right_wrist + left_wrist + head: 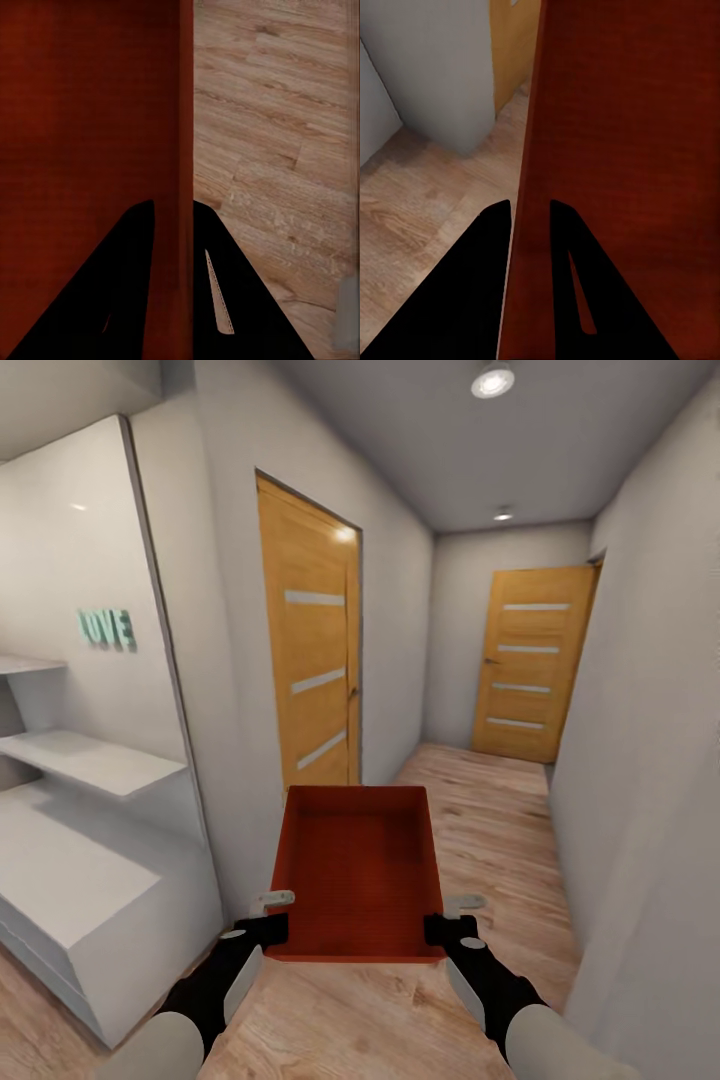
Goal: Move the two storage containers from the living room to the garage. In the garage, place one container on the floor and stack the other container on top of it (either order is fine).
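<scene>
One orange-red storage container (pixel 358 870) hangs in front of me above light wood plank flooring, carried level between both arms. My left gripper (pixel 272 920) is shut on its near left wall, my right gripper (pixel 448 922) on its near right wall. In the left wrist view the container's wall (pixel 529 150) runs between the two black fingers (pixel 472 285). The right wrist view shows the same grip, with the container wall (pixel 185 150) clamped between the black fingers (pixel 225 292) and the ribbed bottom beside it. The bin is lidless and holds nothing.
I face a narrow hallway. An orange-wood door with glass slits (pixel 312 650) is in the left wall, and another such door (pixel 532 660) closes the far end. A white shelf unit (pixel 80 840) with "LOVE" lettering stands at left. A grey wall (pixel 640 760) runs close on the right.
</scene>
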Motion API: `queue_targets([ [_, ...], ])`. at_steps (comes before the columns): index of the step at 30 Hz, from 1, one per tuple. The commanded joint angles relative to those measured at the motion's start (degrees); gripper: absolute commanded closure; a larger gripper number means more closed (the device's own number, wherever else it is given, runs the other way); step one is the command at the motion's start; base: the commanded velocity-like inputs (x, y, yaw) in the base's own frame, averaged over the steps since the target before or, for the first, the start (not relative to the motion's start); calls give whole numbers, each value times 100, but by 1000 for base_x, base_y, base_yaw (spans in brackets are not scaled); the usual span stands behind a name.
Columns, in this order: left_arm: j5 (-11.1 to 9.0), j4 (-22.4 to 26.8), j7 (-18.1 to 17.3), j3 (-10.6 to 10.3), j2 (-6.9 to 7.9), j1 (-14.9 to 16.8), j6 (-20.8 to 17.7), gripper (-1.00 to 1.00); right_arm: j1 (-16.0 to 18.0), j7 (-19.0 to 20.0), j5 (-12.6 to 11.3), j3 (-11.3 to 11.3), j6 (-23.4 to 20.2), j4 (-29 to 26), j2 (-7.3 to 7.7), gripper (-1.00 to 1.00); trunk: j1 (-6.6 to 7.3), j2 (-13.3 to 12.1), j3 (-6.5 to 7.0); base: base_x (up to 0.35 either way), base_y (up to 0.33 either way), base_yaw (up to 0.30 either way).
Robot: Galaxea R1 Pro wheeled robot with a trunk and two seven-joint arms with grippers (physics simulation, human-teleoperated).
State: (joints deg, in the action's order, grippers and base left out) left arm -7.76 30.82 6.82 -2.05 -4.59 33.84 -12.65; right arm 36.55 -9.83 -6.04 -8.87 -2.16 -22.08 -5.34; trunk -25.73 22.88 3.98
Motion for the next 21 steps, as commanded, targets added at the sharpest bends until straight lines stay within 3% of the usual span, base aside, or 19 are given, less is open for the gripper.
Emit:
queue_targets([
  [1,11,29,73,64,90,0,-36,100,4,-54,-64,60,-25,-6,51,100,-5,4,-2,322,0,-237],
  [21,11,29,73,64,90,0,-36,100,4,-54,-64,60,-22,-7,59,100,-5,4,-2,322,0,-248],
])
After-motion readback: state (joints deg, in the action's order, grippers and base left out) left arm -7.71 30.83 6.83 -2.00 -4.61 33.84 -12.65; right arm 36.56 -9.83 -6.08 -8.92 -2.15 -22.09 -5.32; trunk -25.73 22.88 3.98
